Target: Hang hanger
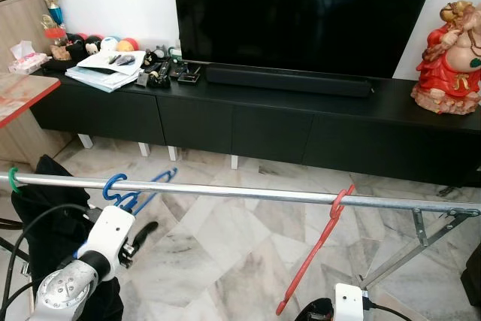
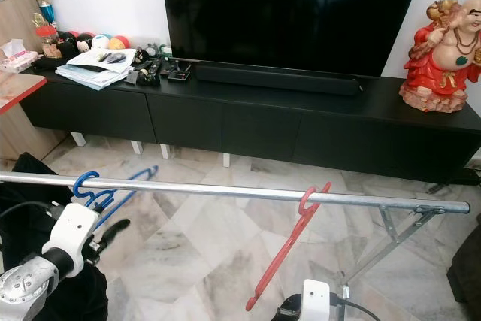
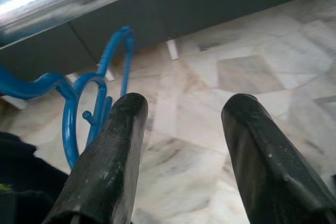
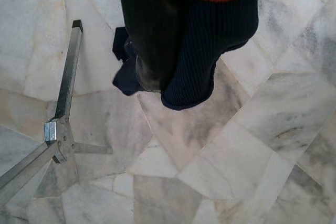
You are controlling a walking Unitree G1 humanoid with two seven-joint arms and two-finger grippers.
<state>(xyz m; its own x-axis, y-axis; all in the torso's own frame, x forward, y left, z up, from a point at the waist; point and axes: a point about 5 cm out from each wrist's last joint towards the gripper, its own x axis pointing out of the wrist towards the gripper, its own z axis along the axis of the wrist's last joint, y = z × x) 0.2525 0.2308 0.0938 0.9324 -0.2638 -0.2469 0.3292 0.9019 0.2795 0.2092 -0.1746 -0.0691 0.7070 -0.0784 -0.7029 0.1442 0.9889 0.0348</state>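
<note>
A metal rail [image 1: 248, 194] runs across in front of me. A blue hanger [image 1: 124, 189] is hooked on it at the left, and a red hanger [image 1: 319, 249] hangs from it at the right, slanting down. My left gripper [image 1: 146, 232] is just below the rail, beside the blue hanger [image 3: 79, 108]. It is open [image 3: 186, 106] and holds nothing. My right gripper [image 4: 157, 72] is low over the floor, shut on a navy and red knitted cloth [image 4: 210, 40] that covers one finger.
A long black TV cabinet [image 1: 248, 122] with a large TV [image 1: 301, 13] stands behind the rail, and a red statue [image 1: 449, 62] is at its right end. Dark clothing [image 1: 52, 223] and a green hook [image 1: 13, 178] hang at the rail's left. The rack's brace [image 1: 417, 242] and foot [image 4: 63, 129] stand at the right.
</note>
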